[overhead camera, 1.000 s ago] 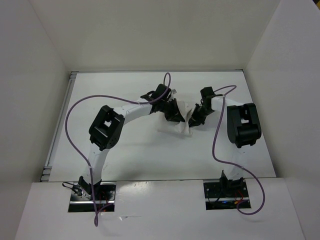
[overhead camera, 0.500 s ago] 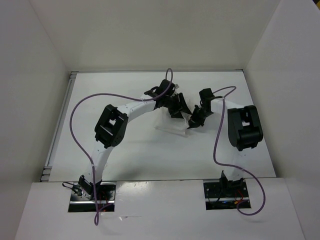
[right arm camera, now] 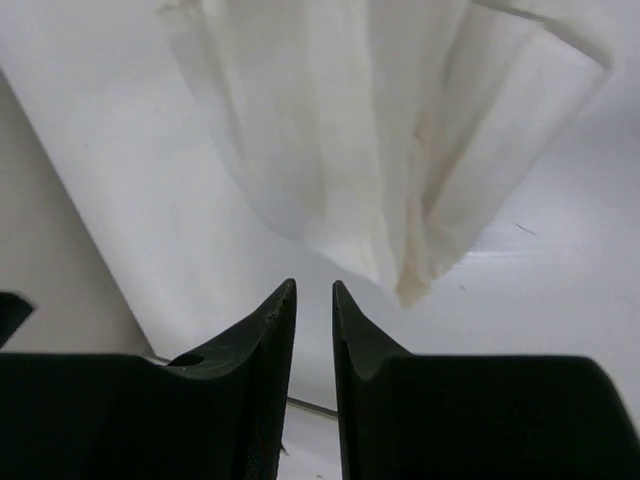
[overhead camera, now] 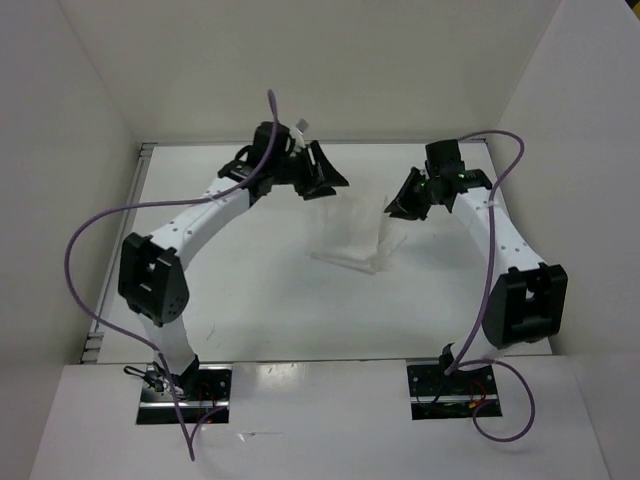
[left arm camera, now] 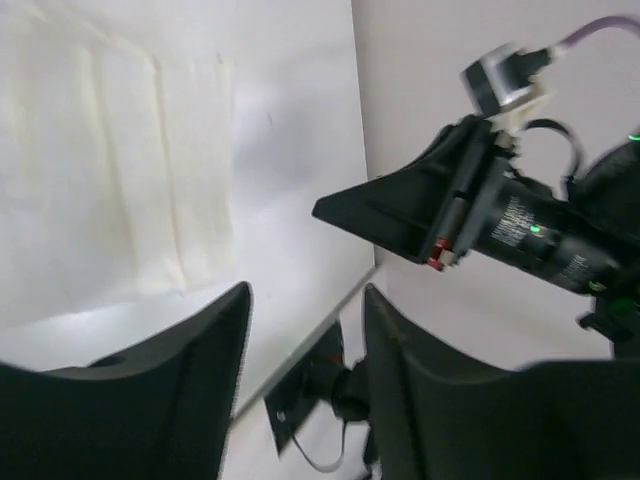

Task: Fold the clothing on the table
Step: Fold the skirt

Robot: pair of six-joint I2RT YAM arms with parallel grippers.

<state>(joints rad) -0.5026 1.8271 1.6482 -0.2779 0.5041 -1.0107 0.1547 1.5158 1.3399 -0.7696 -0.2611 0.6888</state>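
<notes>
The clothing (overhead camera: 352,238) is a thin white garment lying folded on the table (overhead camera: 250,300), near its middle. It shows as creased cream fabric (left arm camera: 120,170) in the left wrist view and as a bunched, pleated edge (right arm camera: 380,130) in the right wrist view. My left gripper (overhead camera: 333,184) hovers above and behind the garment's far left side; its jaws (left arm camera: 307,292) are about half open and empty. On the far right side my right gripper (overhead camera: 396,208) hangs above the cloth. Its fingers (right arm camera: 314,287) stand a narrow gap apart with nothing between them.
White walls enclose the table on three sides. A metal edge rail (overhead camera: 115,270) runs along the left side. Purple cables (overhead camera: 90,240) loop off both arms. The right arm's wrist and camera (left arm camera: 500,220) appear in the left wrist view.
Both grippers have risen and drawn back toward the far side, away from each other. The left gripper has opened and let go of the clothing, which now lies on the table.
</notes>
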